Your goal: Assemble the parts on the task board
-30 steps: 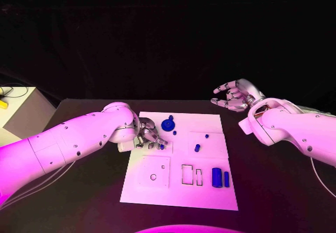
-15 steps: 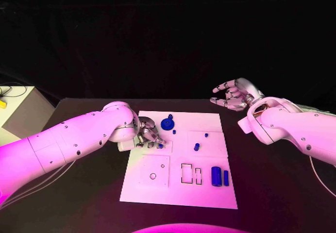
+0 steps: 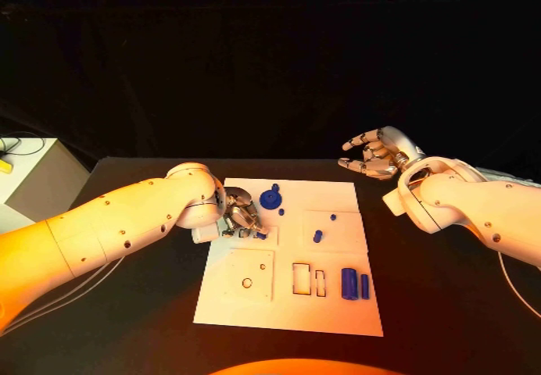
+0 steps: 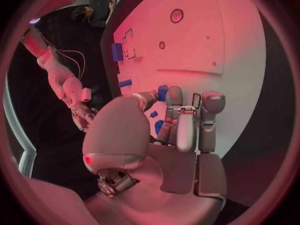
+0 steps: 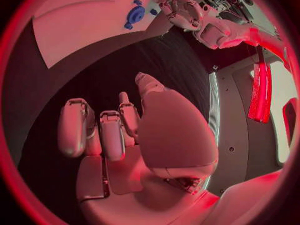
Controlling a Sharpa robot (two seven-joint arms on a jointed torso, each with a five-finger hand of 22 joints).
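The left hand (image 3: 239, 218) sits low over the far-left part of the white board (image 3: 338, 312), fingers curled in close around a small blue piece (image 3: 260, 233) at its fingertips; whether the piece is actually pinched or only touched I cannot tell from these views. In the left wrist view the same blue piece (image 4: 162, 92) shows just past the fingertips (image 4: 175, 96). The right hand (image 3: 377, 154) hangs off the board's far right corner, above the dark surface (image 3: 451, 297), fingers curled in and holding nothing. Just beyond the left hand lies a blue round knob-like piece (image 3: 272, 198); further toward the right hand are a small blue peg (image 3: 318, 235) and, nearer the robot, two blue bars (image 3: 355, 283) beside empty slots (image 3: 308, 280). These pieces look like rigid, light plastic, probably smooth and prone to slipping or tipping, so a gentle pinch across the sides, near the middle, seems wisest.
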